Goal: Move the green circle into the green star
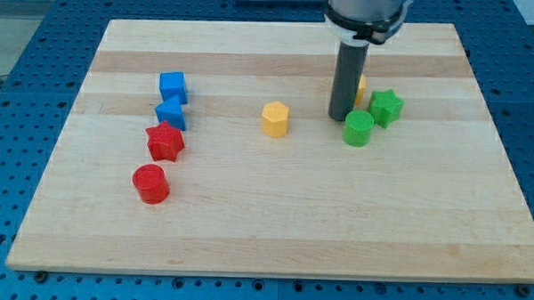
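So the green circle looks like a small, stiff plastic or wooden puck. My guess is it's light and slides easily on the wooden surface, and being round it'll probably want to roll off to one side if it's nudged off-centre. There's nothing to grab with anyway: the end effector is just a bare rod, holding nothing, so the "grip" is really a push spot, and I'd say the circle's lower-left face.

Right now my tip sits just to the upper left of the green circle, very close, maybe touching, can't quite tell. The green star is just up and right of the circle, nearly touching it. A yellow block peeks out behind the rod, shape unclear.
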